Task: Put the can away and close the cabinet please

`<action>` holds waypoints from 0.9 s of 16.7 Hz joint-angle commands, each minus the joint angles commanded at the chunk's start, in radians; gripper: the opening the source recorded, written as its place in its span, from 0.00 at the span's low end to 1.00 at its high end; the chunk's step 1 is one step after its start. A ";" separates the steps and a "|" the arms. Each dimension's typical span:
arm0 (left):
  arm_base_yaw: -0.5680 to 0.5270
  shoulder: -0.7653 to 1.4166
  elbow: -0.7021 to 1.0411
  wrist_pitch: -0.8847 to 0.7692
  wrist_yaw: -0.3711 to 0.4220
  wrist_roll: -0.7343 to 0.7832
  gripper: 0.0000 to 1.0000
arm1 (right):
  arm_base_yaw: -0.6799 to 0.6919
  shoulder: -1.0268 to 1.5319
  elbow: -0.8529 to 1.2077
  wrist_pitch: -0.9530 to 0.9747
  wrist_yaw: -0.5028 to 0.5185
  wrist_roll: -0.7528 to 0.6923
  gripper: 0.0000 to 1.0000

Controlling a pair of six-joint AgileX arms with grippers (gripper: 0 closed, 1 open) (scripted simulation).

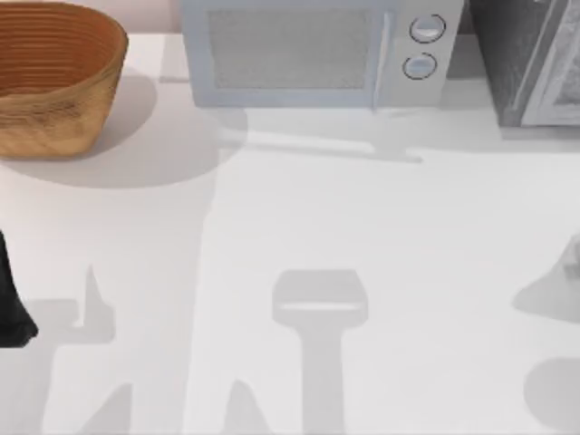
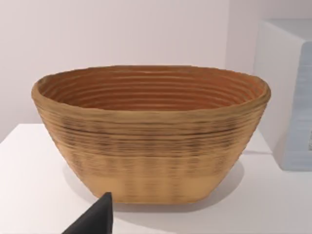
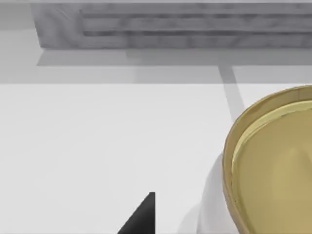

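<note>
The can [image 3: 273,165] has a gold top and a white side and stands upright on the white table, close in front of my right wrist camera. A dark tip of my right gripper [image 3: 141,219] sits beside the can, apart from it. The grey wood-grain cabinet [image 3: 170,24] stands beyond the can, and at the table's back right corner [image 1: 526,63] from above, with a paler panel angled at its right side. My left gripper [image 2: 92,219] shows one dark tip in front of the basket, and the left arm [image 1: 11,308] is parked at the table's left edge.
A woven brown basket [image 1: 54,77] stands at the back left, seen close in the left wrist view [image 2: 151,136]. A pale microwave [image 1: 317,54] stands at the back middle. Shadows of the arms fall across the white tabletop [image 1: 272,208].
</note>
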 joint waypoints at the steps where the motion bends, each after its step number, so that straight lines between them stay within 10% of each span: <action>1: 0.000 0.000 0.000 0.000 0.000 0.000 1.00 | 0.000 0.000 0.000 0.000 0.000 0.000 0.47; 7: 0.000 0.000 0.000 0.000 0.000 0.000 1.00 | 0.000 0.000 0.000 0.000 0.000 0.000 0.02; 15: 0.000 0.000 0.000 0.000 0.000 0.000 1.00 | 0.000 0.000 0.000 0.000 0.000 0.000 0.00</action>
